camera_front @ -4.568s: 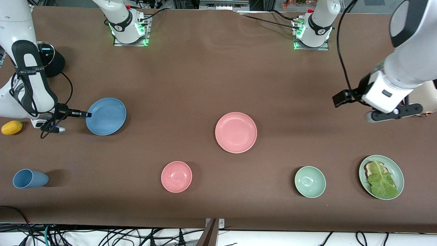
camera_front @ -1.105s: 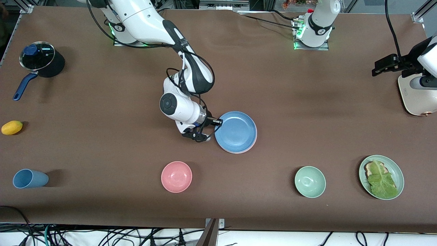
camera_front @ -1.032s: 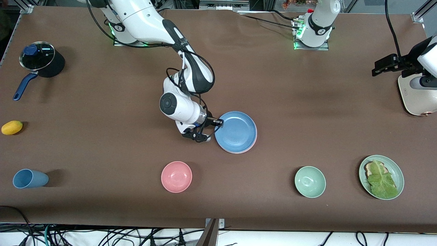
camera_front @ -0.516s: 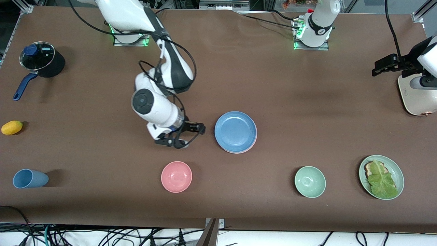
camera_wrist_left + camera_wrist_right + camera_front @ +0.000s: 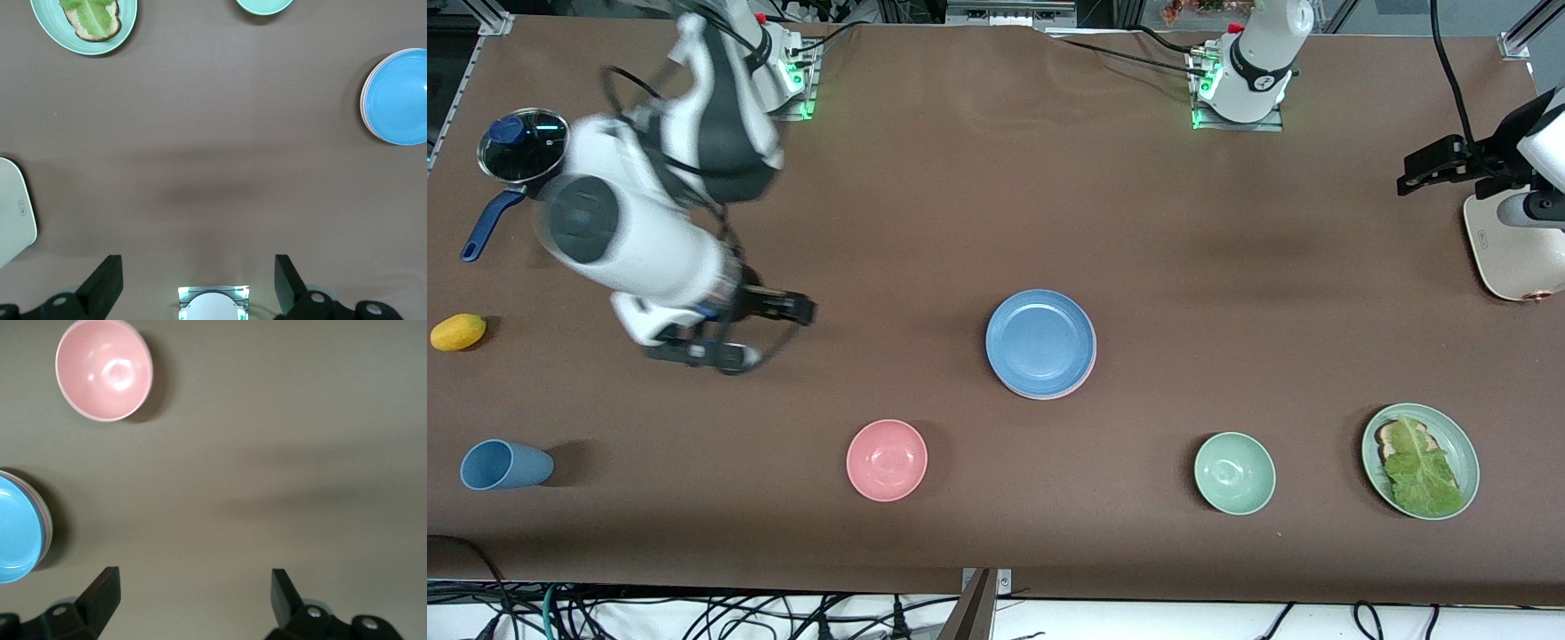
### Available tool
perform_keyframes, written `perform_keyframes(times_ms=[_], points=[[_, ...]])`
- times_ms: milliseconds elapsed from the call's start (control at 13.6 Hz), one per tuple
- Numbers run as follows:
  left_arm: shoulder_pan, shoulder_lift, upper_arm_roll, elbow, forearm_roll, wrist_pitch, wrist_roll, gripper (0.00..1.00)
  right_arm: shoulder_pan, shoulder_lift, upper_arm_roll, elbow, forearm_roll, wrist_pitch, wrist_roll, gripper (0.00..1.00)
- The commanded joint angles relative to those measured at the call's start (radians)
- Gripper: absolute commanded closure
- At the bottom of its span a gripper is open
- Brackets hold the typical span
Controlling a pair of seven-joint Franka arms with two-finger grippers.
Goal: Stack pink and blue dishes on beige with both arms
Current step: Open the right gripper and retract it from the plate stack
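Front view: the blue plate sits on top of the pink plate near the middle of the brown desk, with only a thin pink edge showing under it toward the left arm's end. The stack also shows at the edge of the left wrist view, and no cream-beige rim can be made out beneath it, though the stack may be hiding one. The right gripper is up over bare desk toward the right arm's end, well apart from the stack, its fingers spread wide and empty. The left gripper hangs over the left arm's end of the desk, beside a cream-white appliance, fingers likewise apart and holding nothing. Nearer the front camera than the stack stand a small pink bowl, a pale green bowl and a green plate with lettuce.
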Motion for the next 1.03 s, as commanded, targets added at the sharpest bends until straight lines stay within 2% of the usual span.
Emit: perform_keyframes(times_ms=[0,147,221,295,368,442,589,737,811,958], points=[[0.009,-0.023,-0.005,-0.003,-0.014,-0.012,0.021,0.00,-0.226,-0.157,0.142,-0.025,-0.035,-0.048,-0.015,0.00],[0.009,-0.023,-0.005,-0.004,-0.014,-0.012,0.021,0.00,-0.367,-0.225,0.277,-0.032,-0.103,-0.130,-0.015,0.00],[0.009,-0.023,-0.005,-0.003,-0.014,-0.012,0.021,0.00,-0.435,-0.249,0.372,-0.033,-0.193,-0.172,-0.014,0.00],[0.009,-0.023,-0.005,-0.003,-0.014,-0.012,0.021,0.00,-0.511,-0.283,0.471,-0.071,-0.251,-0.186,-0.017,0.00],[0.009,-0.020,-0.005,-0.003,-0.014,-0.012,0.021,0.00,-0.579,-0.330,0.541,-0.135,-0.277,-0.172,-0.029,0.00],[0.009,-0.017,-0.005,-0.003,-0.014,-0.012,0.023,0.00,-0.613,-0.372,0.559,-0.203,-0.276,-0.131,-0.044,0.00],[0.009,-0.017,-0.005,-0.006,-0.014,-0.012,0.026,0.00,-0.624,-0.435,0.554,-0.307,-0.266,-0.019,-0.218,0.00],[0.007,-0.017,-0.005,-0.006,-0.014,-0.014,0.026,0.00,-0.622,-0.435,0.517,-0.306,-0.259,-0.023,-0.252,0.00],[0.007,-0.017,-0.005,-0.006,-0.014,-0.014,0.026,0.00,-0.621,-0.428,0.500,-0.300,-0.228,-0.025,-0.252,0.00],[0.007,-0.017,-0.005,-0.007,-0.014,-0.014,0.026,0.00,-0.622,-0.421,0.489,-0.298,-0.207,-0.025,-0.252,0.00]])
